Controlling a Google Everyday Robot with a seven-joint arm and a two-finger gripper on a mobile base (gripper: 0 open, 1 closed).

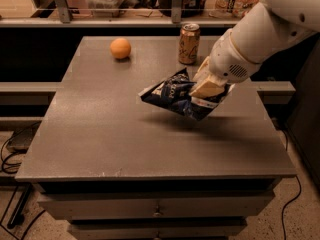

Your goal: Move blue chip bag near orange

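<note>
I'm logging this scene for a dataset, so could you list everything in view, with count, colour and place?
chip bag: one, dark blue, held above the table right of centre, shadow beneath.
orange: one, orange, far left of the table.
can: one, gold-tan, upright near the far edge, right of the orange.
table: one, grey, drawers below.
cables: several, black, on the floor at left.
arm: one, white, from the upper right.
gripper: one, cream, shut on the chip bag's right end.

Tool (208, 88) clamped, aloft, right of centre
</note>
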